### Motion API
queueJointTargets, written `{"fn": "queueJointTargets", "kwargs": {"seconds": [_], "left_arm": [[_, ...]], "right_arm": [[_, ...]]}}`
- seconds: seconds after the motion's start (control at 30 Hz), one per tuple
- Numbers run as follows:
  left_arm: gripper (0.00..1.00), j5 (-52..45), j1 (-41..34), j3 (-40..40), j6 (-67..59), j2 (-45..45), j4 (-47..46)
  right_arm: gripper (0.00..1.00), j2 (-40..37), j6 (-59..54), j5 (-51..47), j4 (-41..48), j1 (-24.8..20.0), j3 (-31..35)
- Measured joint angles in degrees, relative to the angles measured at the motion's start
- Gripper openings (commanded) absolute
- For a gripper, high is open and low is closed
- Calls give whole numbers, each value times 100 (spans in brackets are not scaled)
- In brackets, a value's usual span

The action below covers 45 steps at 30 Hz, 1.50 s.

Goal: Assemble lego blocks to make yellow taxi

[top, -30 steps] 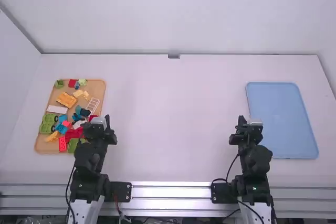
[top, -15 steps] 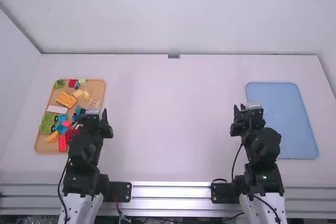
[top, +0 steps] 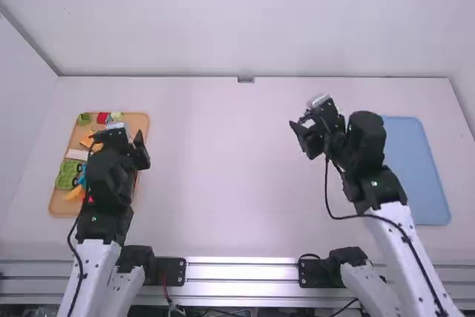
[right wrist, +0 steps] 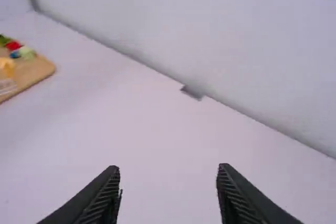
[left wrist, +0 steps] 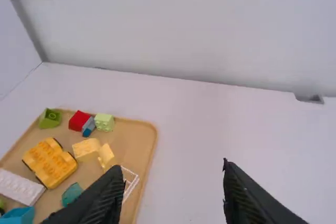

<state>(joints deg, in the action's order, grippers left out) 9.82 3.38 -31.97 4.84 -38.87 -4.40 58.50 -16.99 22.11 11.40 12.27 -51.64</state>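
Lego blocks (left wrist: 50, 162), yellow ones among them, lie on the tan tray (top: 138, 121). Near the tray's right edge, the left pincer (top: 116, 136) stands spread, with blocks to its left. Well right of the tray, the right pincer (top: 312, 116) is spread too.

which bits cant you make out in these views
- High view: part of the wooden tray and whatever lies there, behind the left arm
- High view: part of the blue tray's left side, behind the right arm
- Left wrist view: the rest of the wooden tray, cut off by the edges
- Right wrist view: the light green brick's details, blurred
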Motion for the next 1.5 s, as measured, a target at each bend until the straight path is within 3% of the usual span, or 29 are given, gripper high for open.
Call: {"fn": "queueJointTargets", "kwargs": {"seconds": [0.23, 0.57, 0.87, 1.03, 1.2, 1.33, 1.5], "left_arm": [[69, 254, 337, -813, 426, -951, -282], [86, 33, 1196, -2605, 942, -2374, -1652], [96, -704, 2295, -3766, 1207, -3442, -2608], [98, -796, 2378, -4301, 1274, -3764, -3215], [99, -839, 2406, -4962, 1309, -3871, -3781], [99, -859, 2492, -5364, 1137, -3888, -4140], [99, -857, 2505, -5853, 938, -4205, -4527]], "right_arm": [[69, 1440, -695, 463, 492, 514, -1285], [86, 3499, -1646, 1521, 837, 1390, -3101], [95, 4677, -1943, 2227, 577, 1886, -3735], [97, 4815, -1989, 2321, 476, 2015, -3777], [98, 4743, -1711, 1711, 35, 2262, -3703], [99, 4232, -1537, 1126, -50, 2522, -3198], [99, 3836, -1373, 688, -26, 2577, -3051]]}}
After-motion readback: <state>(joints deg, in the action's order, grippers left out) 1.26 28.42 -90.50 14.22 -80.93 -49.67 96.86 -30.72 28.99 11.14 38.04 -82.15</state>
